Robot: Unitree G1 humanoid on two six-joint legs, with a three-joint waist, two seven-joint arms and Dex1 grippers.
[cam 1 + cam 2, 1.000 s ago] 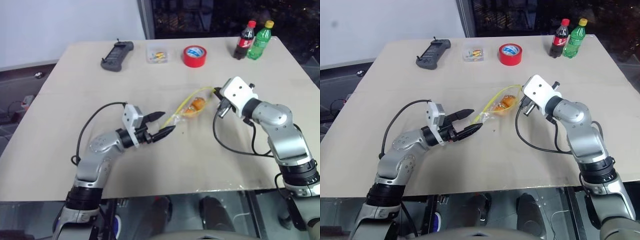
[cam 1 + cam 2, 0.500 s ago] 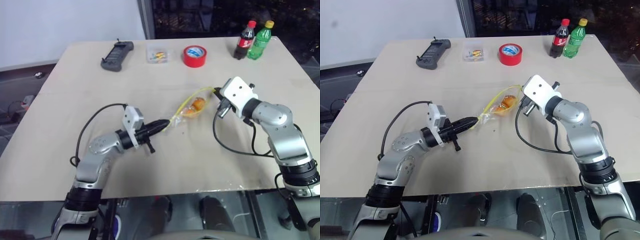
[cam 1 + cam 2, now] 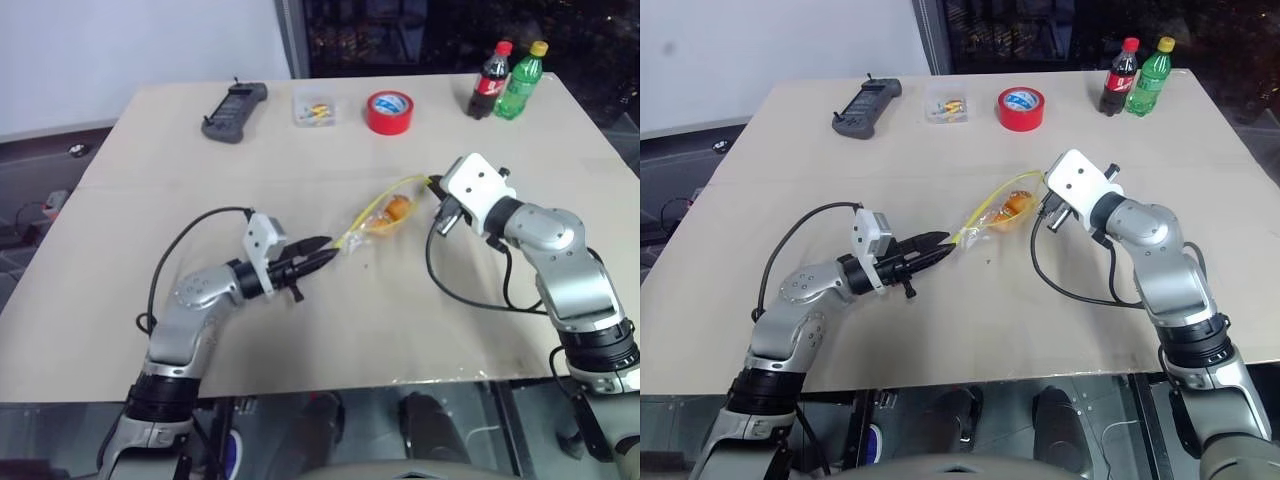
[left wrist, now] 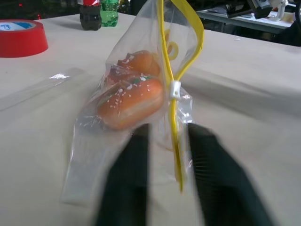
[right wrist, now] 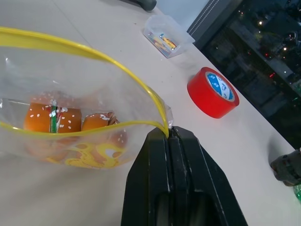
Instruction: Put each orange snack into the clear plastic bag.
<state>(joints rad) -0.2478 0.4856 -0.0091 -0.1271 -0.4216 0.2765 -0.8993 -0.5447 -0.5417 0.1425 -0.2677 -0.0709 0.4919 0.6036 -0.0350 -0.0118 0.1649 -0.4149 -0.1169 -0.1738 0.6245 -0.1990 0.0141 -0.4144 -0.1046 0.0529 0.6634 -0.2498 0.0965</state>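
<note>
right hand [image 5: 170,134] is clamped tight on the corner of the clear plastic bag [image 5: 70,117], pinching the yellow seal strip and holding the mouth open above the tabletop [image 3: 330,330]. left hand [image 3: 318,254] has its fingers [image 4: 127,183] partly spread at the bag's other end, one on each side of the strip, apparently not gripping it. both orange snacks [image 5: 52,120] sit side by side inside the bag, one speckled bun [image 4: 131,101] in front of the other. judging by this, the putting-in looks finished; what may remain is closing the seal or laying the bag down.
</note>
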